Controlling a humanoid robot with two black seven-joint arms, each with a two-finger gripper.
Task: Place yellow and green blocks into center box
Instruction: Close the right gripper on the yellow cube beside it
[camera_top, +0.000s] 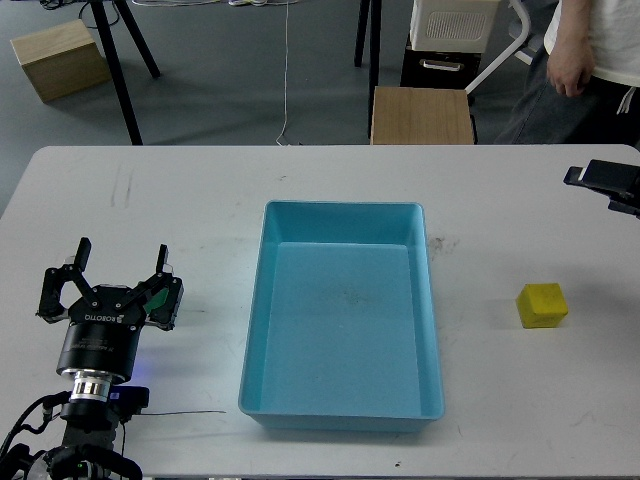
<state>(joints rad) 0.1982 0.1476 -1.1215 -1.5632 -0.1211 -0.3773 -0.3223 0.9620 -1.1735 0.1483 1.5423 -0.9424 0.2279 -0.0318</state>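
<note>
The blue center box (340, 322) sits in the middle of the white table and holds nothing. The yellow block (541, 305) lies on the table to the right of the box, with no gripper near it. Only a sliver of the green block (155, 299) shows left of the box, mostly hidden behind my left gripper's right finger. My left gripper (122, 262) is open, its fingers spread wide over that spot. A dark part of my right arm, its gripper (603, 181), enters at the right edge, well above and behind the yellow block; its fingers cannot be told apart.
Beyond the table's far edge (300, 148) stand a wooden stool (421, 115), black stand legs (120, 70) and a cardboard box (58, 58). A person (590, 60) stands at the back right. A thin cable (180, 413) lies near the front left.
</note>
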